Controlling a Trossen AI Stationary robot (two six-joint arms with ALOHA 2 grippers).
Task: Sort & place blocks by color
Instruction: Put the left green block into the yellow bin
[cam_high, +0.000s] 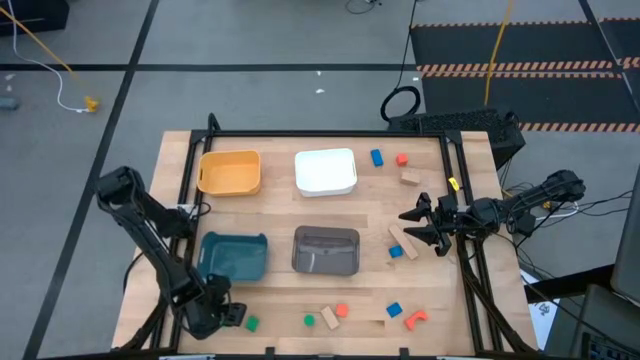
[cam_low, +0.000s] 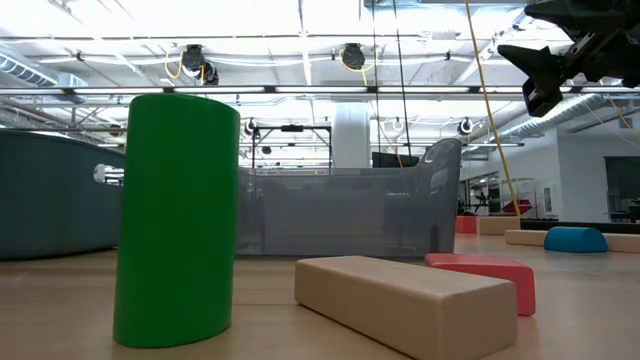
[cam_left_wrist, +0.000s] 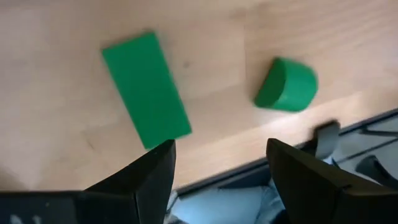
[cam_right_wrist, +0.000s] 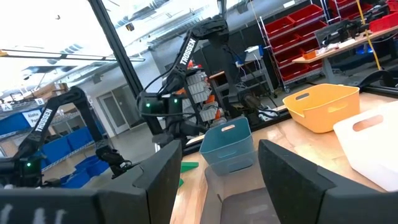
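From above, a wooden table (cam_high: 280, 290) holds four bins: yellow bin (cam_high: 230, 172) and white bin (cam_high: 326, 171) far, teal bin (cam_high: 233, 255) and grey bin (cam_high: 326, 250) near. The blocks lie scattered, mostly along the near edge and on the right. The left gripper (cam_high: 232, 316) sits at the near left corner, fingers apart and empty, beside a green bar (cam_high: 251, 323). The right gripper (cam_high: 420, 226) hovers at the right, open, holding nothing.

At table height, a green cylinder (cam_low: 176, 220) stands upright beside a tan bar (cam_low: 405, 300) and a red block (cam_low: 490, 275).

The left wrist camera shows a green bar and a rounded green block (cam_left_wrist: 286, 85) on wood.

The right wrist camera shows open fingers (cam_right_wrist: 158, 180) facing the bins.
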